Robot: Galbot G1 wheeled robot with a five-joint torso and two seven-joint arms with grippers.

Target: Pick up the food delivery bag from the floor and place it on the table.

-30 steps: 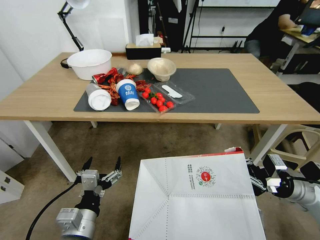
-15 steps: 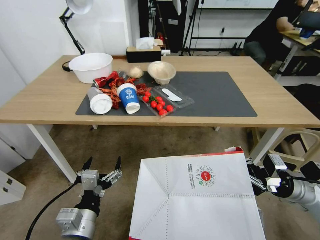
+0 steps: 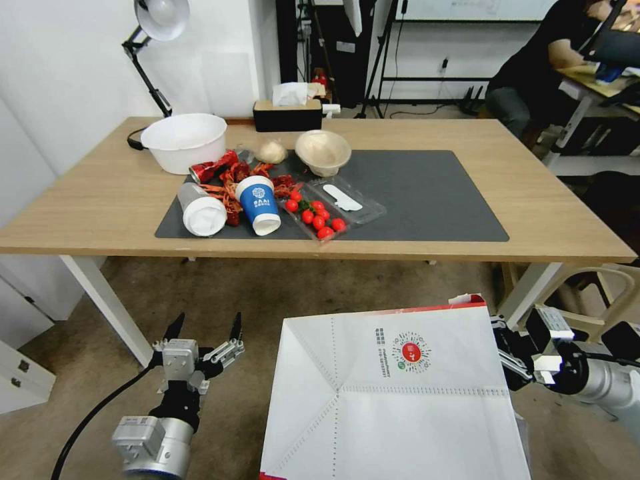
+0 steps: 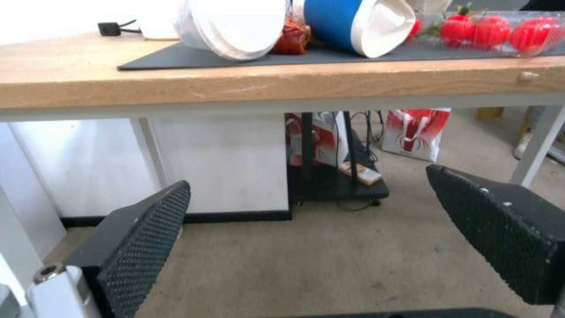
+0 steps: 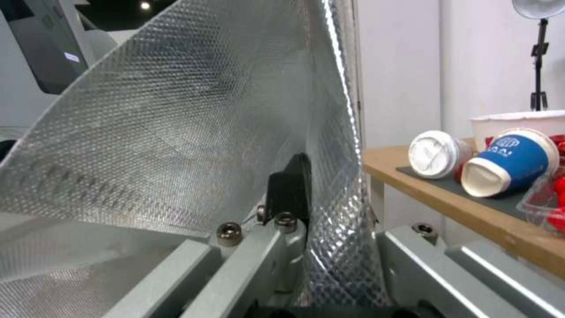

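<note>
Head view: 1 food delivery bag (image 3: 400, 393) clamped by right gripper (image 3: 508, 357) (left gripper (image 3: 203, 328) spread, idle), 2 cups (image 3: 260, 205) on table (image 3: 547, 200).

The bag (image 3: 393, 393) hung in front of the table (image 3: 87, 200), with the right gripper (image 3: 510, 360) at its right edge and the left gripper (image 3: 203, 330) to its left. On the table's mat (image 3: 427, 193) lay two cups (image 3: 230, 207) beside a tomato tray (image 3: 319, 217), with bowls (image 3: 187, 137) behind.
</note>
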